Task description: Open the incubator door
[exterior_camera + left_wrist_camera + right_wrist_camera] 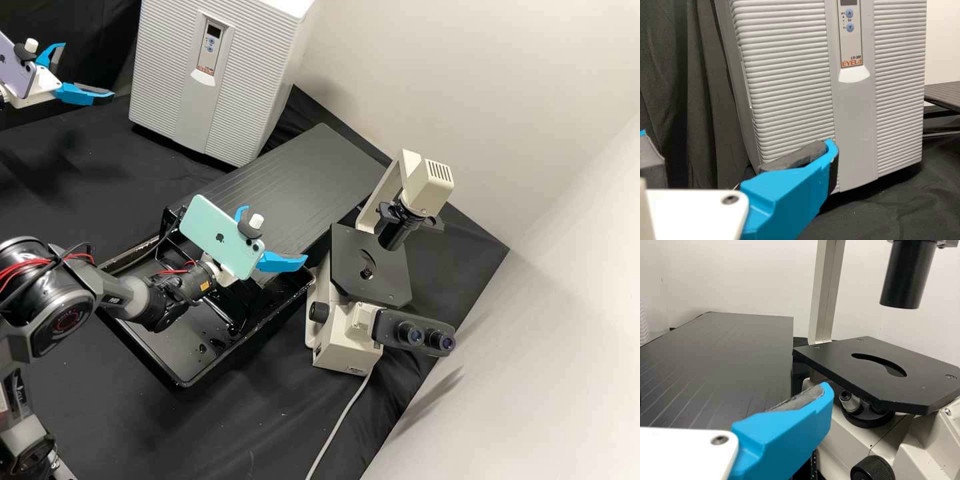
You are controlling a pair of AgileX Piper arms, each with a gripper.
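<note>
Behind the black bench (267, 433) we see a pale wall (433, 80). Our left gripper (88, 71) holds nothing, its fingers apart, near the incubator (283, 73). Our right gripper (276, 233) is likewise open and empty, near the microscope (347, 333). The incubator stands near the bench edge along the wall; its door (160, 87) is closed. The microscope is nearer to the bench corner.
</note>
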